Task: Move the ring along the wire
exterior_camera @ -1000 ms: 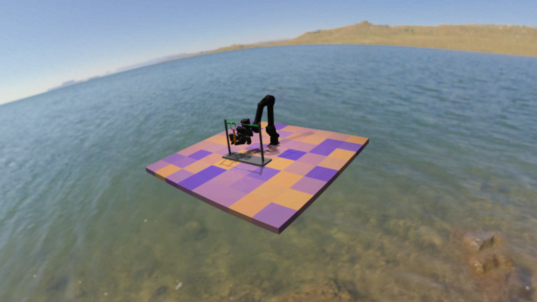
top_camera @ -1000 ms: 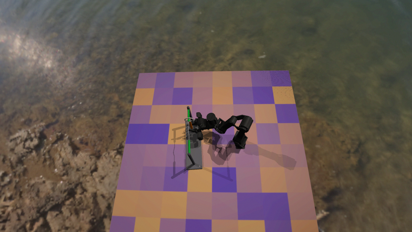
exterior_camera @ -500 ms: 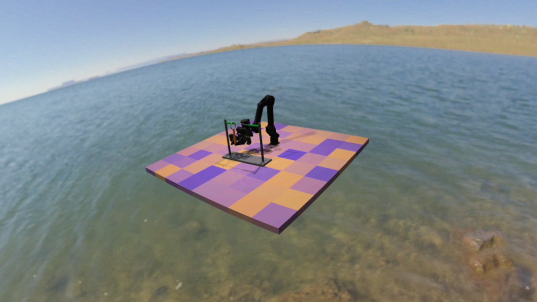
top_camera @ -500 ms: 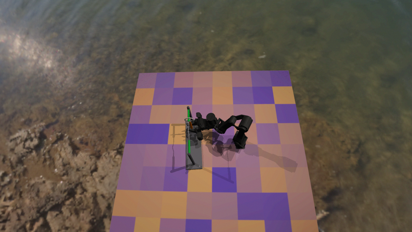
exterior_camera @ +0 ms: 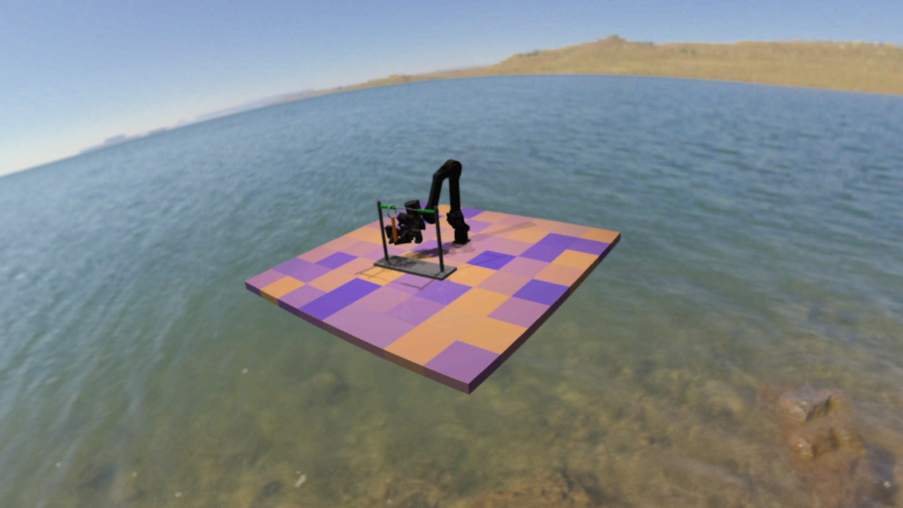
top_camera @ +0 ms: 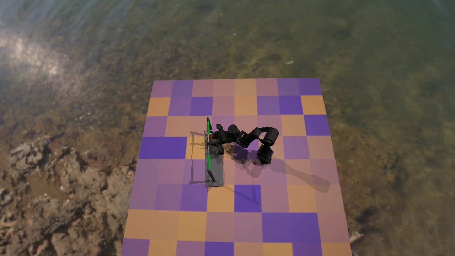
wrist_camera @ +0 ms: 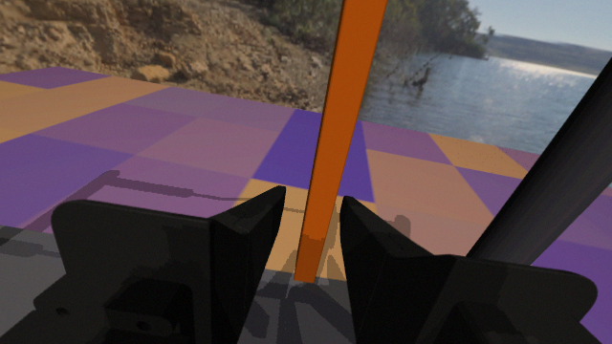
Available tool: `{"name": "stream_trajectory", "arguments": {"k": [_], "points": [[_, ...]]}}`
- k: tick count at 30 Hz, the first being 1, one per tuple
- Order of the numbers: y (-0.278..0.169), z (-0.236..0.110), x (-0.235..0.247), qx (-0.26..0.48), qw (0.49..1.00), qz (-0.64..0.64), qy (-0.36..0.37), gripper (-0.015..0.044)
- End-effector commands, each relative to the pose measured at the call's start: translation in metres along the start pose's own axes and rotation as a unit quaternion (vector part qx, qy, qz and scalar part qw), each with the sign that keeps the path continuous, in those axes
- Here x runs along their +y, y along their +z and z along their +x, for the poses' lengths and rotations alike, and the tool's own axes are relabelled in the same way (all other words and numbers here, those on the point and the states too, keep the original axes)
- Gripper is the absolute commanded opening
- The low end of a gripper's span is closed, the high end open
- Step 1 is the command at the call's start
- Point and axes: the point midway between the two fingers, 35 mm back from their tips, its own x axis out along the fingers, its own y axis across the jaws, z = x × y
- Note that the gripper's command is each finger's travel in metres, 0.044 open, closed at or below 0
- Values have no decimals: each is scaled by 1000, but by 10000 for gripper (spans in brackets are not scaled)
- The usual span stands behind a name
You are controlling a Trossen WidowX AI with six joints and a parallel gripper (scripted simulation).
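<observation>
The end effector [wrist_camera: 311,210] is straddling the orange handle [wrist_camera: 337,134], its jaws part open, gripping nothing. The ring [top_camera: 208,131] is hanging on the green wire [top_camera: 208,125]

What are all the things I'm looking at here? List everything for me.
Platform: one, purple and orange checks, set over water.
Base plate: one, grey, on the platform.
Posts: two, dark, upright at the plate's ends.
Wire: one, green by the posts and thin grey in the middle, strung between the post tops.
Ring: one, pale, around the green wire by the far post.
Handle: one, orange, hanging below the ring, between the fingers with gaps on both sides.
Arm: one, black, bent towards the wire.
Gripper: one, black, fingers part open, closing on the handle.
</observation>
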Motion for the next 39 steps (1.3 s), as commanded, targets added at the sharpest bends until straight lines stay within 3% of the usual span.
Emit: {"name": "stream_trajectory", "arguments": {"k": [1,9,39], "points": [[0,0,0,0,1000,0,0,55],[0,0,0,0,1000,0,0,-150],[17,-3,1,0,1000,1,0,-150]]}}
